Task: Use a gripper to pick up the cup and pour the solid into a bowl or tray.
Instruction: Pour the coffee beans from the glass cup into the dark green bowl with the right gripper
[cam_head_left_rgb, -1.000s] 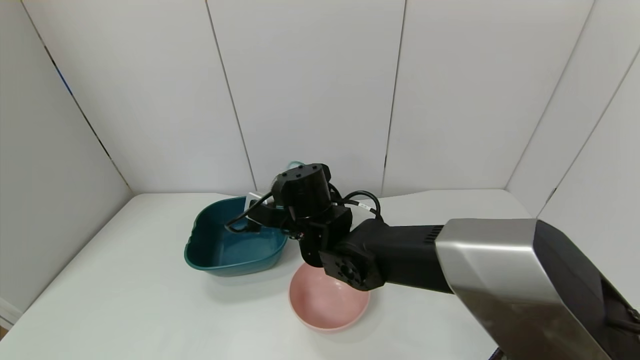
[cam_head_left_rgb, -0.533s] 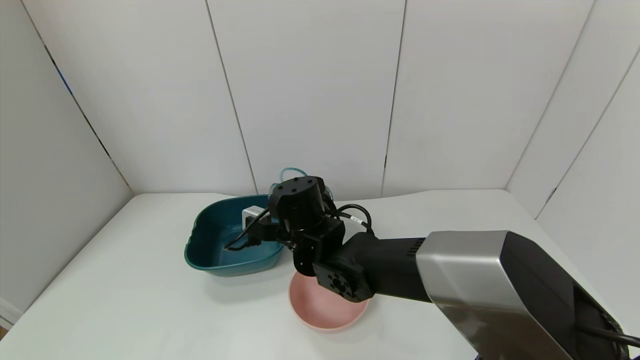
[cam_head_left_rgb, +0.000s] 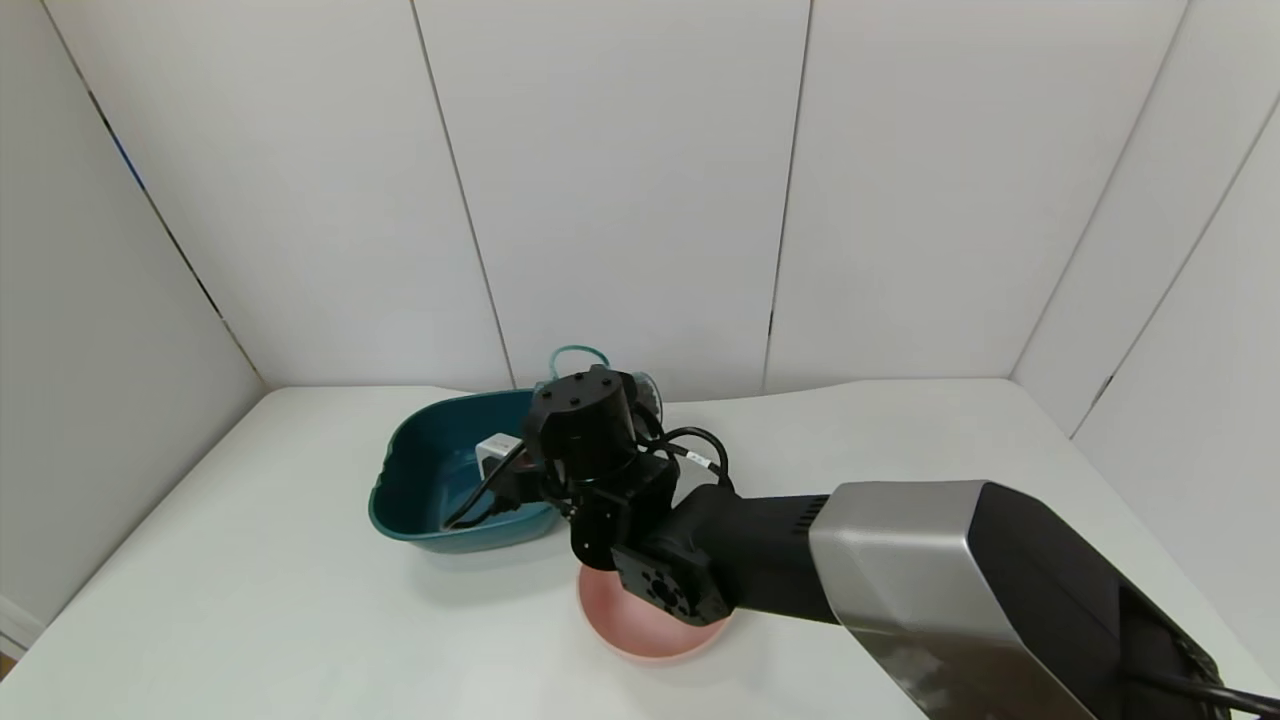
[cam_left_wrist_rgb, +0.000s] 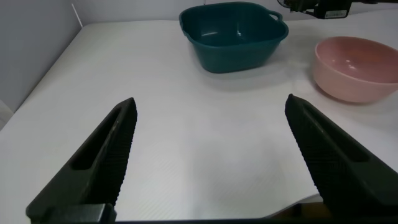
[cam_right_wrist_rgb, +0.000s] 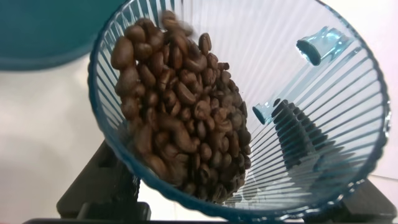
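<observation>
The cup (cam_right_wrist_rgb: 249, 106) is clenched in the right claw (cam_head_left_rgb: 560, 455), tipped with its beans (cam_right_wrist_rgb: 180, 106) sliding toward the rim, right beside the teal basin (cam_head_left_rgb: 410, 500), mouth toward it. Left claw (cam_left_wrist_rgb: 211, 162) hangs released, well away from the basin.

A round pink bowl (cam_head_left_rgb: 640, 630) sits upright on the white counter (cam_head_left_rgb: 250, 600), near the middle and toward the front edge. In the left wrist view the pink bowl (cam_left_wrist_rgb: 353, 67) shows an empty, glossy inside. White wall panels (cam_head_left_rgb: 620, 180) rise behind the counter's back edge and corners.
</observation>
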